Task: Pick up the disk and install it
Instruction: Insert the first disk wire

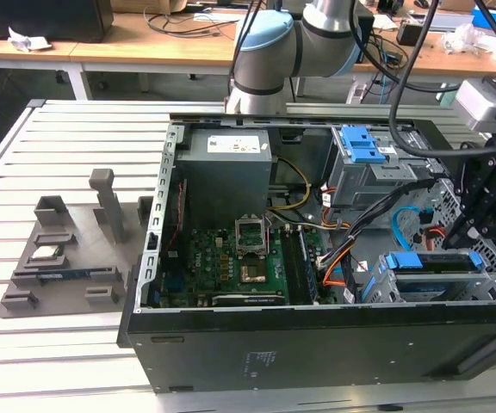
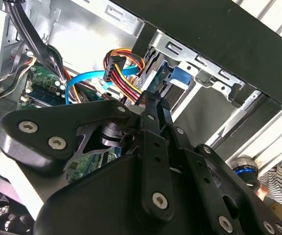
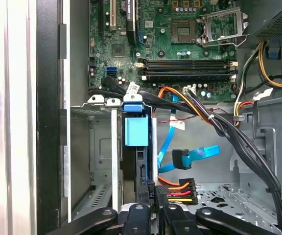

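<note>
Gripper: the gripper [image 1: 465, 231] is hanging over the near right corner of the case [image 1: 317, 348], as the exterior view shows it, pointing down into the cage [image 1: 493, 277].
Fingers: in both wrist views they are sitting narrow, nearly together, with the tips [image 2: 152, 99] reaching the cage's open side; whether they are pinching anything cannot be told.
Disk: the disk [image 3: 142, 165] is standing on edge in a cage slot, directly ahead of the fingertips in the first wrist view, with its blue rail tab [image 3: 136, 130] at the end away from the gripper.
Key relation: the disk's long axis is running in line with the fingers, so the tips are meeting its nearest end rather than a broad face.
Seating: judging from the exterior view, the blue rail [image 1: 429, 260] is lying level with the cage's top edge, so the disk is looking largely in its slot.
Surroundings: a blue cable [image 3: 190, 157] and an orange-red bundle [image 3: 180, 188] are lying just beside the slot, and the motherboard [image 1: 248, 258] is sitting farther left.
</note>
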Available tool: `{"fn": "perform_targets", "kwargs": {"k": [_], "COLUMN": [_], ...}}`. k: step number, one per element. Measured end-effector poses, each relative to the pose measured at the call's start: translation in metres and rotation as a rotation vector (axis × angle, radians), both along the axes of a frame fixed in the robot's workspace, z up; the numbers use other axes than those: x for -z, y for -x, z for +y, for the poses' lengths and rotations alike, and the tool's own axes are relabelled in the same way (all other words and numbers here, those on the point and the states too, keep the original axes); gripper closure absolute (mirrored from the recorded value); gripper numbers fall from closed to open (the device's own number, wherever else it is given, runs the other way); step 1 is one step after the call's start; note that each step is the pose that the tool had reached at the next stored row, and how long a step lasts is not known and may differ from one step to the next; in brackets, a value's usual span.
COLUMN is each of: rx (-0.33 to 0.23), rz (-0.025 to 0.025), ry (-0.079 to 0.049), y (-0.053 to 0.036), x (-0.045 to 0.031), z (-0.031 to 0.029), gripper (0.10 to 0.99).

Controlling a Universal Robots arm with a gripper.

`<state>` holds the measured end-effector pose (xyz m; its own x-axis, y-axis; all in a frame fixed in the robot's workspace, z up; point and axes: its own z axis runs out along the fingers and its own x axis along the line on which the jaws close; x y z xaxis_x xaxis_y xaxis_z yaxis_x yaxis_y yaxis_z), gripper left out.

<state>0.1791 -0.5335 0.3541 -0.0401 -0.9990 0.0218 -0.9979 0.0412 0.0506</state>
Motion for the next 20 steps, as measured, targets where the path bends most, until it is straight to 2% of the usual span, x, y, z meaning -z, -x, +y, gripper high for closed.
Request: {"fn": "perform_targets", "kwargs": {"k": [6,13,20], "rx": [0.0,0.0,0.0], "rz": [0.0001,0.0001,0.0001], "ry": [0.0,0.0,0.0], "y": [0.0,-0.0028,-0.0042], "x": [0.002,0.0082,0.0109], "z": [-0.0066,-0.0055,-0.0031], "gripper": [0.922,0.922,0.922]}}
